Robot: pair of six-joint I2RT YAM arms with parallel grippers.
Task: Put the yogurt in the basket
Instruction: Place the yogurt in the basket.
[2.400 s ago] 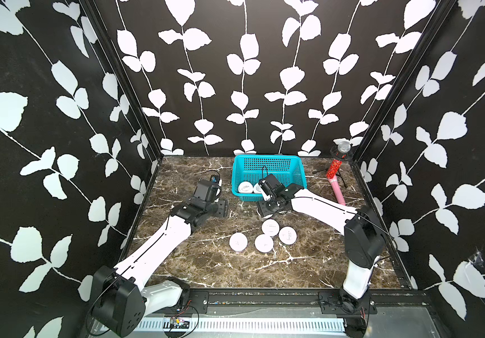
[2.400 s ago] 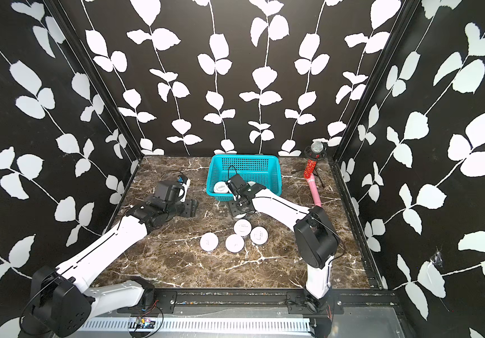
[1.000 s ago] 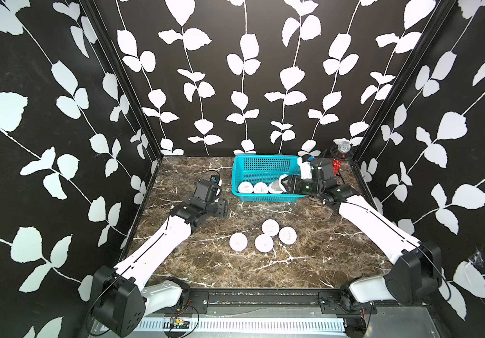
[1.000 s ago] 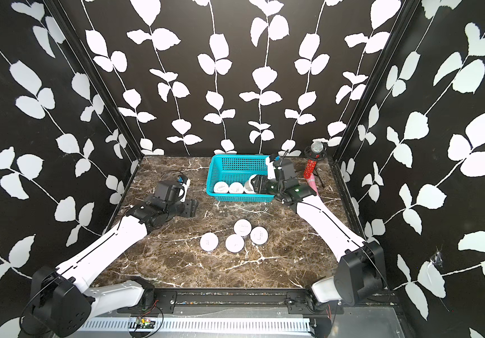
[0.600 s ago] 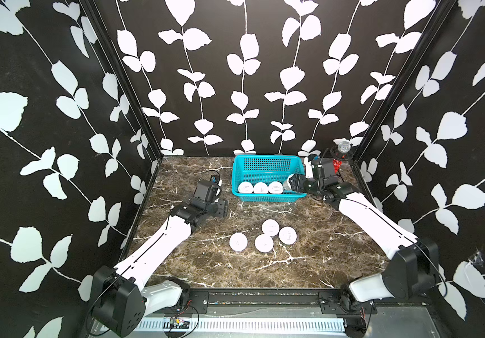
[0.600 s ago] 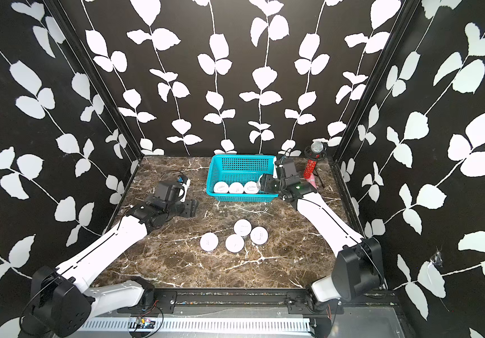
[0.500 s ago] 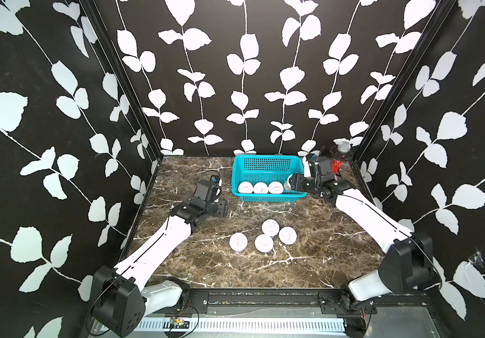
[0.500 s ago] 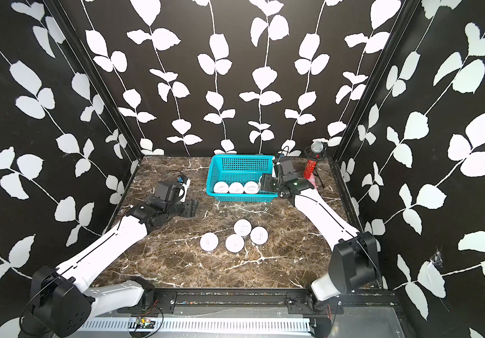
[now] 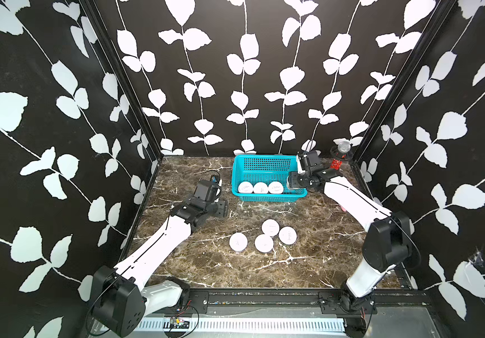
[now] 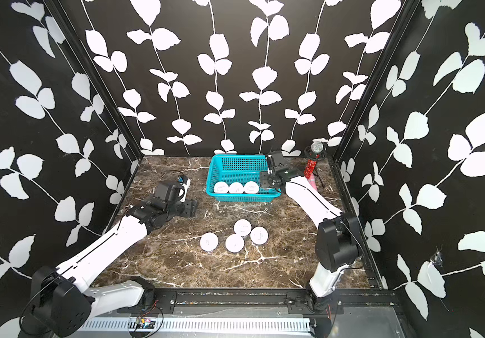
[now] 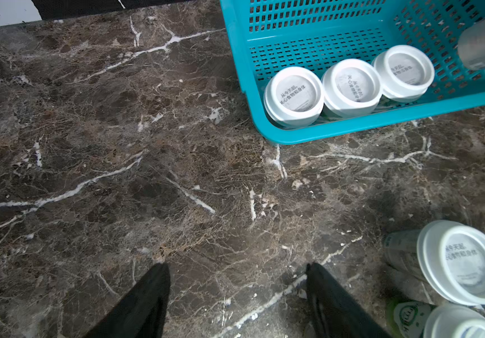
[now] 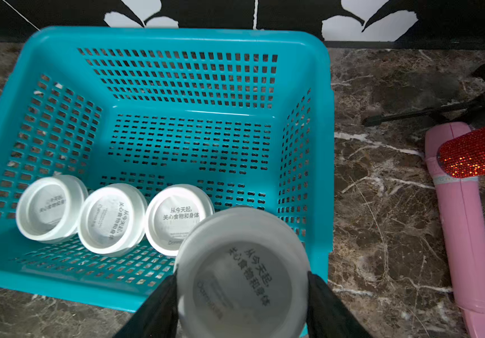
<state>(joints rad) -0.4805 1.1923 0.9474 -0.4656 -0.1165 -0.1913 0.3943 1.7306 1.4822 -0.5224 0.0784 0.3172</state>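
right gripper (image 12: pixel 240 275) is clamped on one yogurt cup (image 12: pixel 241 263), a black finger on each side, lid facing the wrist camera. That cup hangs over the front right corner of the basket (image 9: pixel 264 164), just beside the row inside; can't tell if it touches the basket floor. In both top views the basket stands near the back edge of the marble surface (image 9: pixel 206 263). Three cups (image 9: pixel 260 187) sit lids up in a row along its front wall, side by side, starting from the left end. Four cups (image 9: pixel 264 243) are clustered on the surface in front of the basket, well apart from it, lids up. left gripper (image 11: pixel 235 264) hangs over bare marble left of the basket, fingers spread wide, nothing between them. A red glitter microphone (image 12: pixel 478 152) on a black stand and a pink tube (image 12: pixel 463 222) are by the back right corner of the surface, right of the basket.
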